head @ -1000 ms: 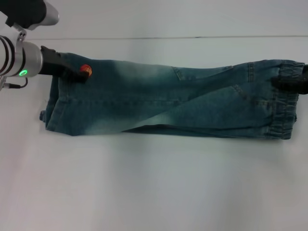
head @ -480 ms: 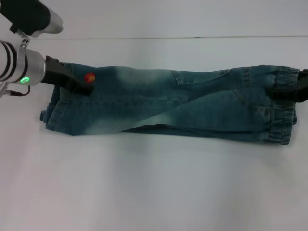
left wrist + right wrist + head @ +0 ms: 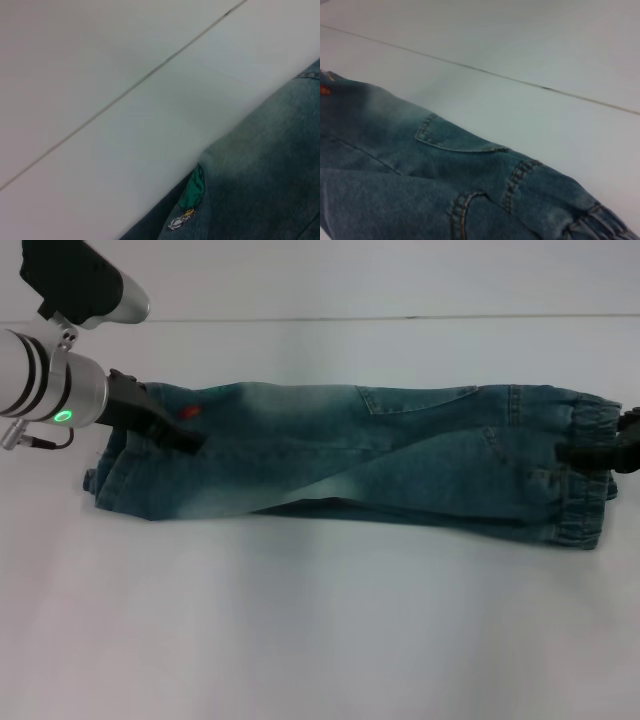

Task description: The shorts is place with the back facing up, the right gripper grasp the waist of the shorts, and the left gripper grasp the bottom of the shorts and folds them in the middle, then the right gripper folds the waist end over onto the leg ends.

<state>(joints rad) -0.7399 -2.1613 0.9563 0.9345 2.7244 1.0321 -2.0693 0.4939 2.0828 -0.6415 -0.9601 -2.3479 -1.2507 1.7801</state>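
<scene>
Head view: shorts (image 3: 350, 460) lie already folded lengthwise into a long strip across the white tabletop (image 3: 320, 630), waist (image 3: 585, 470) at the strip's right end, leg ends (image 3: 110, 475) at its left end. A back pocket seam shows near the strip's middle, and a red-orange print spot (image 3: 190, 412) sits near the leg ends.

Left pincer (image 3: 165, 428) rests on the cloth just inside the leg ends, beside the print spot. Whether it grips the denim or only presses down I cannot tell; the fingers read as one dark wedge. Right pincer (image 3: 595, 452) sits at the waist, over the gathered band, at the frame's edge. Its opening cannot be told either.

Left wrist view shows only denim edge and bare tabletop; right wrist view shows pocket stitching and the ruffled band, no fingers.

Judgement: the middle fold looks done, and the step in hand is the changeover to the second fold. Next, the right pincer needs a firm hold on the waist, then a lift and carry over toward the leg ends.
</scene>
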